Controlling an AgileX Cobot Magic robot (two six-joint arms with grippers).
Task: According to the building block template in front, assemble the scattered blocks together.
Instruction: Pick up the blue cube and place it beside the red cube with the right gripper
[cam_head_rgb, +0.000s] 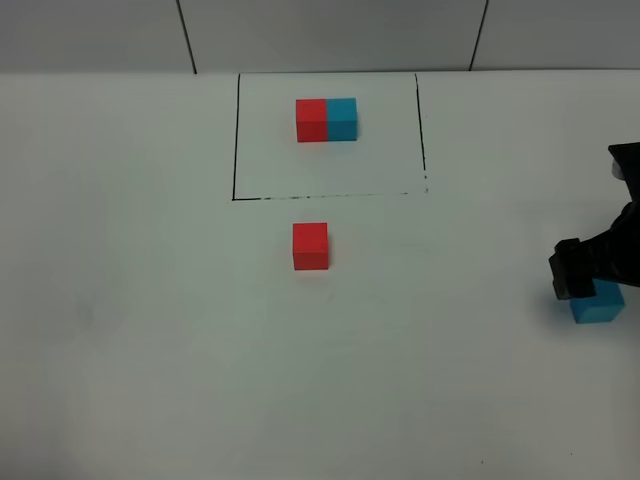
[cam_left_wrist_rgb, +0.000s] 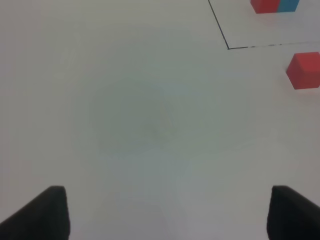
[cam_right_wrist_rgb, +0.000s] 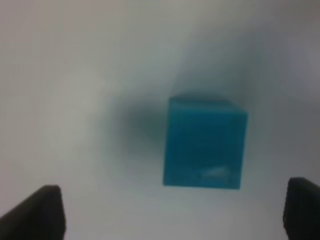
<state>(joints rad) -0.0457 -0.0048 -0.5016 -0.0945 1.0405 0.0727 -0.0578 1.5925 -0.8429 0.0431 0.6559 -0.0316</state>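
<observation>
Both of my grippers stand spread wide, gripping nothing. My right gripper (cam_head_rgb: 578, 275) hangs over the small matte cyan-blue cube (cam_head_rgb: 603, 307), which sits on the white table (cam_head_rgb: 150, 350) far out toward its right side, well apart from everything else. From the high camera my black fingers cover the far left corner of that cube. From my right wrist camera the cyan-blue cube (cam_right_wrist_rgb: 205, 145) lies ahead of the gap in my right gripper (cam_right_wrist_rgb: 172, 215), with a dark fingertip on either side of it and both clear of its faces. That view is badly blurred, so I cannot tell how close my tips are to the tabletop. My left gripper (cam_left_wrist_rgb: 170, 215) hovers over bare table on the left side, its two fingertips wide apart. It does not show in the high view. A small matte red cube (cam_head_rgb: 310, 246) stands alone near the middle of the table, just on the near side of the thin black drawn rectangle (cam_head_rgb: 236, 140). My left wrist camera catches this red cube (cam_left_wrist_rgb: 304, 70) beside a corner of that rectangle (cam_left_wrist_rgb: 220, 27). Inside the rectangle, close to the table's far edge, rests the building block template (cam_head_rgb: 326, 119): one red and one cyan-blue cube joined side by side as a single bar, red on the left and blue on the right. The two loose cubes lie well apart, not yet joined.
</observation>
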